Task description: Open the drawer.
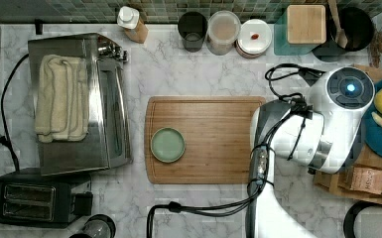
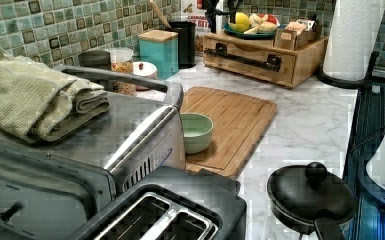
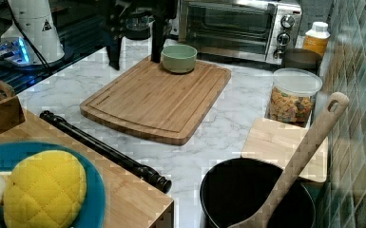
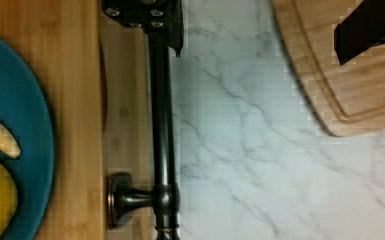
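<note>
Marble counter (image 1: 188,74) lies beneath the arm (image 1: 322,124), which hangs above the drawer's (image 2: 260,57) black handle (image 4: 162,125); the claw is open and empty.

A bare strip of marble tabletop (image 4: 240,150) lies open between the drawer (image 2: 252,57) front, with its black bar handle (image 4: 163,125), and the cutting board (image 3: 157,97). At centre frame in the right view, nothing stands on that strip.

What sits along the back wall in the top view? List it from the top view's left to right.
White-capped bottle → dark cup → clear jar → white round lid → square wooden lid → black pot.
</note>
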You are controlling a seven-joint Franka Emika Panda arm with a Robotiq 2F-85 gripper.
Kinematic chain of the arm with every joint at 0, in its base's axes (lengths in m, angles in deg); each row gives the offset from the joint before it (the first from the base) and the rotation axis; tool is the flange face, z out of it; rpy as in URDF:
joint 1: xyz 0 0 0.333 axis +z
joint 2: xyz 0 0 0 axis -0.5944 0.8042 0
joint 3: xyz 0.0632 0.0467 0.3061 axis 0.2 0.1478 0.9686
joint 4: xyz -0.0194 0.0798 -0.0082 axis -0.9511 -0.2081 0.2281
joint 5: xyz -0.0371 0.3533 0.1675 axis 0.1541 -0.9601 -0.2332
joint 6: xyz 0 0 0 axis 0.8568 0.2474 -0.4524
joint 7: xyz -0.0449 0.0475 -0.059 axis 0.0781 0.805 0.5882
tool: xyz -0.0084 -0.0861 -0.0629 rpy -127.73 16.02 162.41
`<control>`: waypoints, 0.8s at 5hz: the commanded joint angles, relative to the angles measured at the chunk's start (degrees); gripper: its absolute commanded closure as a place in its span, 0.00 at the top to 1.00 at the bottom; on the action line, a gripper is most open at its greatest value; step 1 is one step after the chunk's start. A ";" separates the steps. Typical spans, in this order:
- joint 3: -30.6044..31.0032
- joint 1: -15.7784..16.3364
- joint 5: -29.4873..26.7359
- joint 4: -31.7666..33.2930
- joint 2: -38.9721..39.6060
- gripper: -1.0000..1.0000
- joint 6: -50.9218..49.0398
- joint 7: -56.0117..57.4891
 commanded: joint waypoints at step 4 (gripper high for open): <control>-2.52 -4.01 5.51 -2.30 6.53 1.00 10.17 5.97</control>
